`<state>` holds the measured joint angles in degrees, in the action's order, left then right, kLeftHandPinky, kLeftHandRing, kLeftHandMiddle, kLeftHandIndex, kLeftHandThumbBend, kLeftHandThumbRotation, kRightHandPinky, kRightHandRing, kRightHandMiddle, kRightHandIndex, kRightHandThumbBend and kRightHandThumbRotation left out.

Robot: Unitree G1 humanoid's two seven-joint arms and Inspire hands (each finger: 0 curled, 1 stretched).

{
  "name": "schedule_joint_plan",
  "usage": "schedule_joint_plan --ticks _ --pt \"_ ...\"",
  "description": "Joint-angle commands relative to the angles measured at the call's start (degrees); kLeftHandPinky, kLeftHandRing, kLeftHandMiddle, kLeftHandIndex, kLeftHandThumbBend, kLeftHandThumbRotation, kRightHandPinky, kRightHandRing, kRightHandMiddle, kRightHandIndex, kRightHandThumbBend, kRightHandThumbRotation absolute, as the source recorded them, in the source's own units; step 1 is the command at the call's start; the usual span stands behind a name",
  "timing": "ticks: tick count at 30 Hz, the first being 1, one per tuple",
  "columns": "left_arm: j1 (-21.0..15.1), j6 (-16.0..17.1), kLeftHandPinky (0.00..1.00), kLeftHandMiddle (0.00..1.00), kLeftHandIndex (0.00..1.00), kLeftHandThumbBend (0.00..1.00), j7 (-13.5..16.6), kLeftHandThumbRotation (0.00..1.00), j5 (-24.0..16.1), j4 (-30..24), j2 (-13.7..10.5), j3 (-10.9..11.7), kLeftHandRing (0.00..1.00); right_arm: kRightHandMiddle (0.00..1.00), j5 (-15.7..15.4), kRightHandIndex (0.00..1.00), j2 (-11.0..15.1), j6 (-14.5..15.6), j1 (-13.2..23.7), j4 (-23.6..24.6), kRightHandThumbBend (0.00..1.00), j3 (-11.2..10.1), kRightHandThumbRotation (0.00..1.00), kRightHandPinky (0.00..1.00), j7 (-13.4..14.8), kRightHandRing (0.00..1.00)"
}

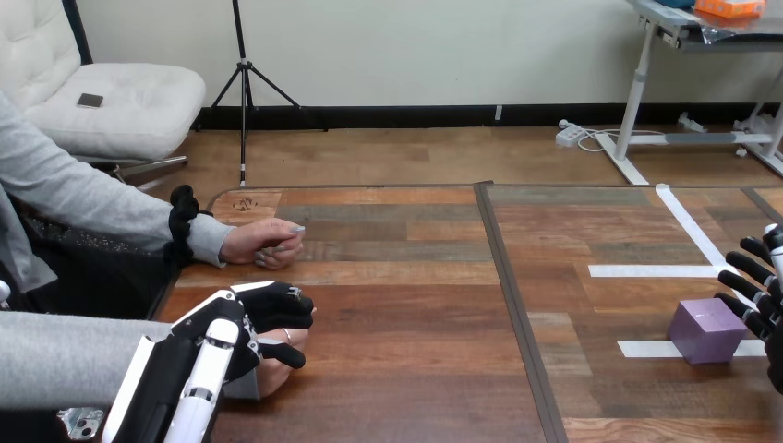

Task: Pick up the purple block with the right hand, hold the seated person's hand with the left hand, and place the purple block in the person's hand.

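1. Step in hand, as judged: the pickup of the purple block (706,329), not yet gripped and not yet lifted.
2. Block flat on the desk (406,314) at the far right, resting on the nearer strip of white tape (646,349), well past the dark seam (512,305) down the desk's middle.
3. Right hand (759,295) at the view's right edge, just beside the block's right face. Fingers spread and only loosely bent, closed on nothing. Contact with the block too close to call.
4. Left hand (242,323) at the lower left, fingers curled over the person's hand (272,374), thumb tucked against it. Holding step apparently in place.
5. Person's other hand (263,245) fisted on the desk farther up, apart from both robot hands.
6. Next move: fingers across one face of the block, thumb against the opposite face, a square close, then a straight lift before any sideways travel.
7. Open room: wide bare desk between the block and the held hand, crossed only by the flat seam and tape.
8. Edges: held hand close to the desk's left edge. Desk's right edge out of sight past the block, so margin there unknown.
9. Whether the held palm faces up cannot be told; worth settling before the handover.
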<state>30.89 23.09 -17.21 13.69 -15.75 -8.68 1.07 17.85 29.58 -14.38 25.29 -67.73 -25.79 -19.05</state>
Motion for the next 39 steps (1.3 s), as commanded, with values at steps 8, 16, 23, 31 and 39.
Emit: schedule_joint_plan --ticks 8,16,23,31,39 --pt "-3.1 0.3 0.50 0.67 0.63 0.16 -0.4 0.87 0.5 -1.0 0.2 0.3 0.67 0.85 0.8 0.82 1.6 0.5 6.5 -0.8 0.72 -0.9 0.67 0.84 -1.0 0.86" --pt "-2.7 -0.7 0.51 0.67 0.64 0.21 -0.2 0.86 0.6 -1.8 0.1 0.2 0.68 0.88 -0.4 0.84 1.7 0.4 6.9 -1.4 0.71 0.1 0.69 0.89 -0.6 0.89" --pt "-2.8 -0.5 0.50 0.67 0.63 0.19 -0.6 0.85 0.8 -1.8 0.0 0.3 0.68 0.90 -1.4 0.87 1.7 0.6 7.2 -1.7 0.67 0.6 0.72 0.92 -0.2 0.92" --pt "-2.6 -1.1 0.49 0.66 0.63 0.15 -0.7 0.84 1.1 -2.3 -0.2 0.3 0.67 0.91 -2.5 0.89 1.5 0.8 7.4 -2.1 0.67 1.3 0.73 0.94 0.6 0.92" --pt "-2.2 -1.6 0.49 0.67 0.63 0.11 -0.7 0.84 1.0 -3.0 -0.2 0.3 0.67 0.95 -4.6 0.92 1.6 0.3 7.1 -2.3 0.64 2.4 0.76 0.98 0.2 0.97"
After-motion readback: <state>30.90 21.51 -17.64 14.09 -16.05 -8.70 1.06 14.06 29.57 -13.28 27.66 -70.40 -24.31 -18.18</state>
